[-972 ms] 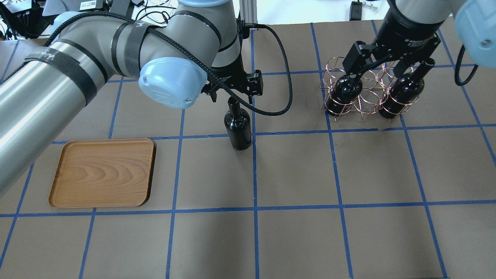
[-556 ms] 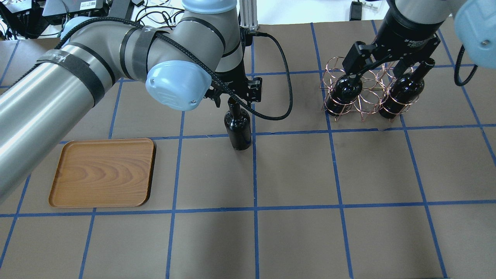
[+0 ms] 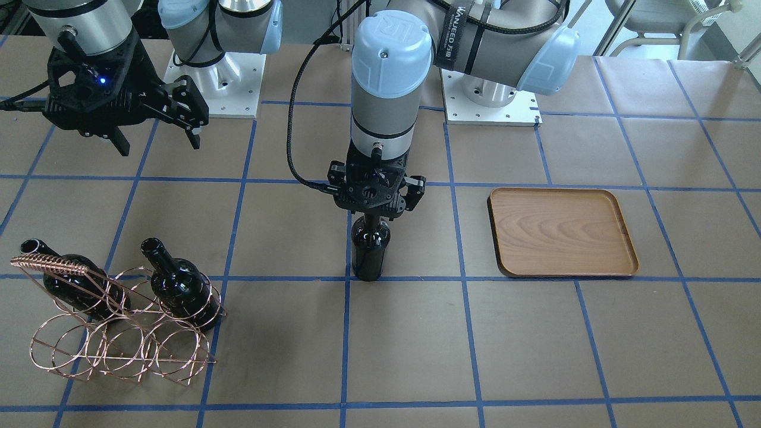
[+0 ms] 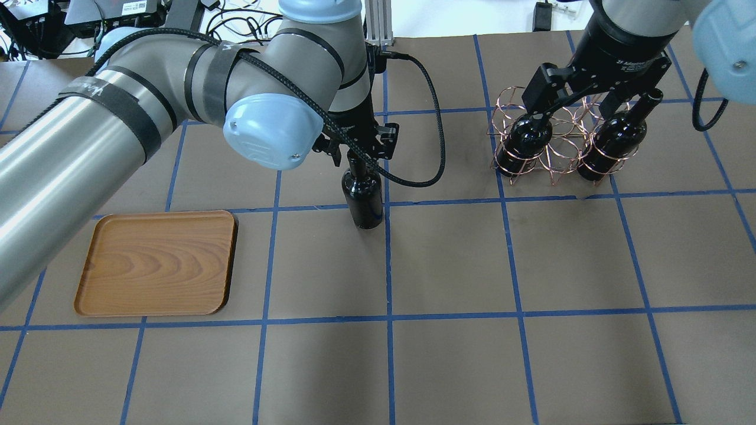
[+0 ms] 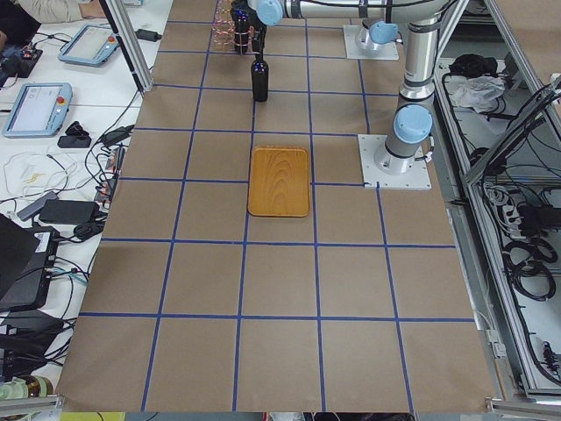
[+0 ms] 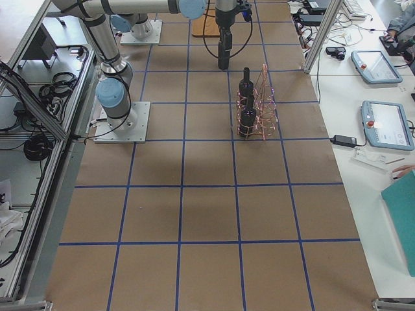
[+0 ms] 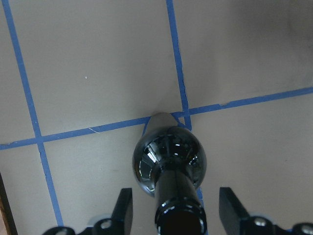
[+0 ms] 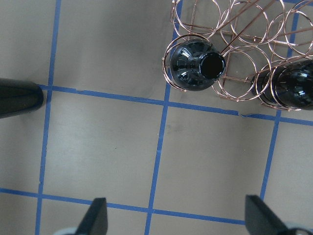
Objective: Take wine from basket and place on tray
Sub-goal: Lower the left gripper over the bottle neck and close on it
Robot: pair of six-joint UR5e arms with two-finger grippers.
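Observation:
One wine bottle (image 4: 363,198) stands upright on the table at a blue tape crossing; it also shows in the front view (image 3: 370,252) and the left wrist view (image 7: 168,156). My left gripper (image 7: 176,215) is open, its fingers (image 7: 123,210) on either side of the bottle's neck with gaps on both sides. Two more bottles (image 3: 178,288) (image 3: 71,279) lean in the copper wire basket (image 3: 119,351). My right gripper (image 3: 159,145) is open and empty above the basket (image 8: 234,29). The wooden tray (image 4: 156,262) lies empty on the left arm's side.
The table is covered in brown paper with a blue tape grid. The two arm bases (image 3: 490,95) stand at the robot's edge. The basket's middle rings hold no bottle.
My left gripper has come down and shifted slightly, so its fingers now straddle the standing bottle's neck. The bottle, basket and right gripper have not moved.

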